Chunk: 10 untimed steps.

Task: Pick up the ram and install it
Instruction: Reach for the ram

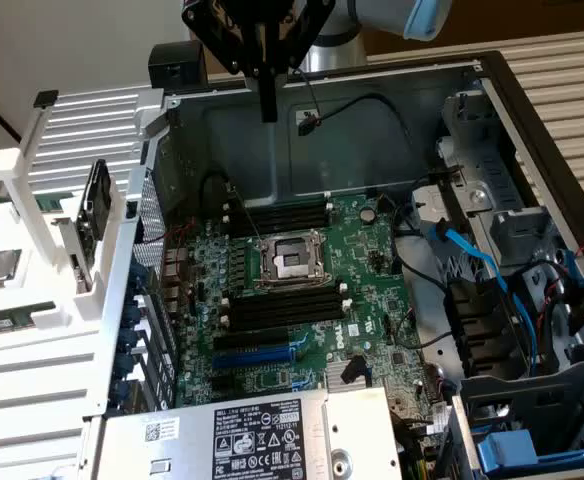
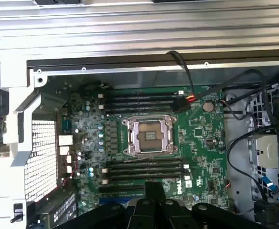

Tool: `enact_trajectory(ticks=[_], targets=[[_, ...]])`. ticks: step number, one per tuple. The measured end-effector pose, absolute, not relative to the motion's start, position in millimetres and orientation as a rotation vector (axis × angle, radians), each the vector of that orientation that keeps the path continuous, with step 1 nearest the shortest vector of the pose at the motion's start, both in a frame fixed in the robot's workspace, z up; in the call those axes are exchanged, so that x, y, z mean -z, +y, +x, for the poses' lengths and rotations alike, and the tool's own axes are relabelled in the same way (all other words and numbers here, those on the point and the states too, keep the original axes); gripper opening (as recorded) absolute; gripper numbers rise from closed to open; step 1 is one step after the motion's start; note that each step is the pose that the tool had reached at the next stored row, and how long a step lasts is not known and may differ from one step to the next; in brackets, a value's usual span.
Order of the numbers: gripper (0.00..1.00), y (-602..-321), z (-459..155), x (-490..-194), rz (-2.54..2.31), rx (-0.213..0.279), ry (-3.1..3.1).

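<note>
While the gripper (image 1: pixel 268 112) hangs high over the processor socket (image 1: pixel 290 260), fingers pressed together and empty, the ram (image 1: pixel 12 322) lies on the white rack (image 1: pixel 32 385), well off to the socket's exterior-view left. Judgement: pickup not begun; grasping calls for parted jaws squared across the stick.

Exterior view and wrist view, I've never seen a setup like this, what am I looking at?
The exterior view looks from outside at an open computer case, its green motherboard exposed. The black gripper hangs above it, fingers closed and empty. The wrist view comes from a camera on the arm, looking down at the same board, with its empty processor socket and black memory slots. The ram, a thin green stick, lies on the white rack at the exterior view's left.
</note>
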<state>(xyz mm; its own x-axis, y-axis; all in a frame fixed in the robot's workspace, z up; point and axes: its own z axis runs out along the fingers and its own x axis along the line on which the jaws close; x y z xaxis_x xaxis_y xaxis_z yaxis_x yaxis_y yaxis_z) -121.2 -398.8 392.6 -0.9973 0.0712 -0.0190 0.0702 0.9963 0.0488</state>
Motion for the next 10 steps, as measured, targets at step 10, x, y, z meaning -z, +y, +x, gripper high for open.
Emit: enact_trajectory(ticks=[10], targets=[[0.11,-398.8,-121.2,-392.6,0.11,-0.075,3.118]])
